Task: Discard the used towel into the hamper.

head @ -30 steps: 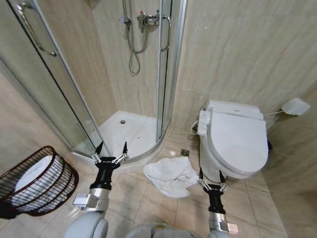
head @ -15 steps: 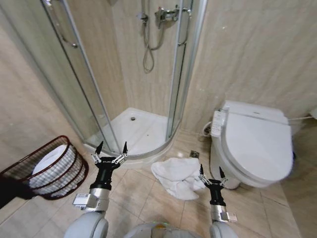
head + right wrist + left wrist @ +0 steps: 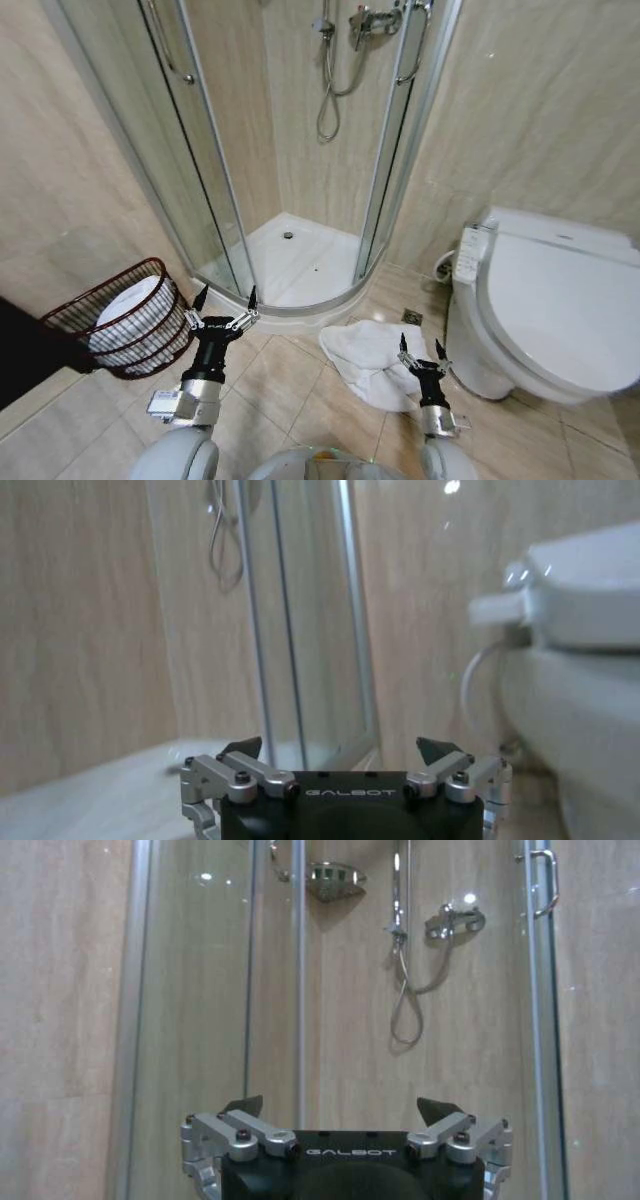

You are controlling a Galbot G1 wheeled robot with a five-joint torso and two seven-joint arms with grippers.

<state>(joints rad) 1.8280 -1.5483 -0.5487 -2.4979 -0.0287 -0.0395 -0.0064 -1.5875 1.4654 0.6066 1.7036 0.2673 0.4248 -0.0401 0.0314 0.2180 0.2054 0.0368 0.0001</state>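
Low in the frame, the left gripper point(image 3: 226, 296) and right gripper point(image 3: 419, 346) both hold their jaws spread wide, empty. A crumpled white towel point(image 3: 368, 361) lies on glossy beige tiles at lower centre; the round dark wire-weave hamper point(image 3: 130, 322) tilts at left, the curved glass shower enclosure point(image 3: 300, 150) behind.

It was a home or hotel-type bathroom, small, tiled floor to wall in beige. A curved glass shower stall point(image 3: 300, 180) stood in the corner w/ a white tray point(image 3: 300, 265), a chrome mixer point(image 3: 368, 18) and a hose point(image 3: 330, 85) on the wall. A white toilet point(image 3: 550, 300) w/ its lid down sat to the right, a side control strip on its seat. A white towel point(image 3: 372, 360) lay crumpled on the floor tiles point(image 3: 290, 385), and a wire laundry basket point(image 3: 125, 318) stood by the left wall.
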